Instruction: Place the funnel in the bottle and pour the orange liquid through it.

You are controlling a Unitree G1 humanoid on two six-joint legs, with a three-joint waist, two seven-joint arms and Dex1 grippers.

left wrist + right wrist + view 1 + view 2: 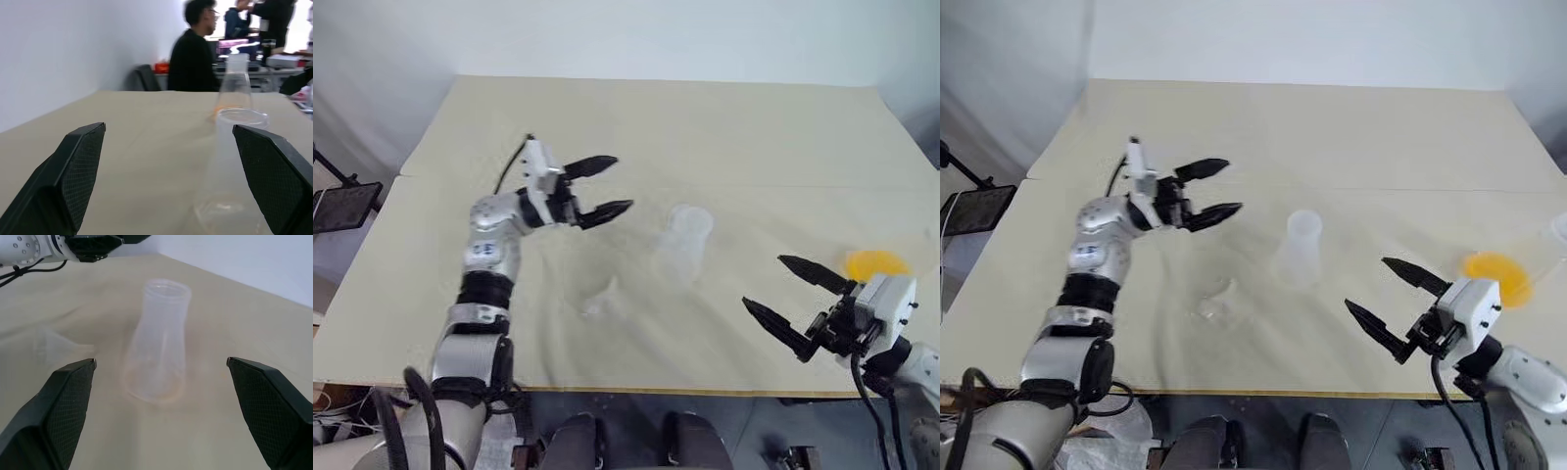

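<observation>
- Beside the bottle [1301, 245], toward the robot's left, lies the funnel [1215, 300], tipped over, not yet seated.
- Left gripper [1209, 192] and right gripper [1393, 300] flank the bottle, jaws wide, empty.
- Orange liquid [1496, 270] waits beyond the right gripper.

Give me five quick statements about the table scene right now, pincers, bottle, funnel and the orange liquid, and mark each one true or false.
1. Both pincers are open and hold nothing. True: the left pincer and the right pincer both stand wide open above the table.
2. The funnel sits in the bottle's neck. False: the funnel lies on the table, apart from the bottle.
3. The bottle stands upright. True.
4. The orange liquid is inside the bottle. False: the orange liquid is in a separate clear flask near the right pincer.
5. The left pincer is clamped on the bottle. False: it hangs open, off to the side of the bottle.
</observation>
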